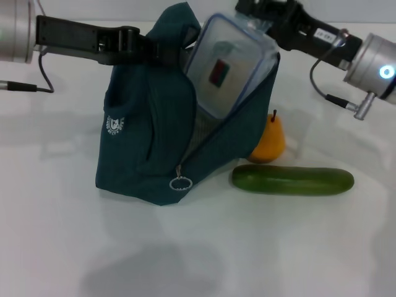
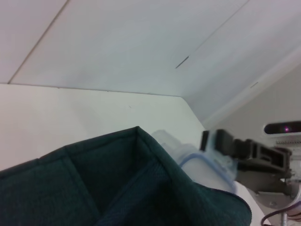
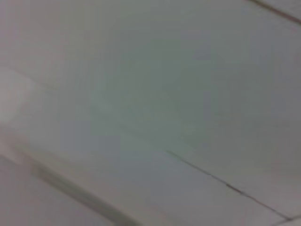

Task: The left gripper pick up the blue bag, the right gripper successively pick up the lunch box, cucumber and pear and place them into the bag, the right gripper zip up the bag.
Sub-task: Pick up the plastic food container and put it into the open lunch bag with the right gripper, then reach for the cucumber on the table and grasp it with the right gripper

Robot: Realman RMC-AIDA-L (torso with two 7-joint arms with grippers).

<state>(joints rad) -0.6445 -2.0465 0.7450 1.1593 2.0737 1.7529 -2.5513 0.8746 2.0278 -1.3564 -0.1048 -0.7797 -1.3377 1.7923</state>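
Lunch box (image 1: 230,68) tilts halfway into your blue bag (image 1: 148,154), right hand (image 1: 260,15) grasping its far-right end; left hand (image 1: 162,51) clenches the bag's rim.

The blue bag (image 1: 145,142) stands upright at centre, zipper open, ring pull (image 1: 180,184) at its near base. The lunch box (image 1: 228,65) sits tilted, partly inside the bag's mouth. The pear (image 1: 270,142) stands upright, right of the bag. The cucumber (image 1: 292,180) lies flat, just nearer than the pear.
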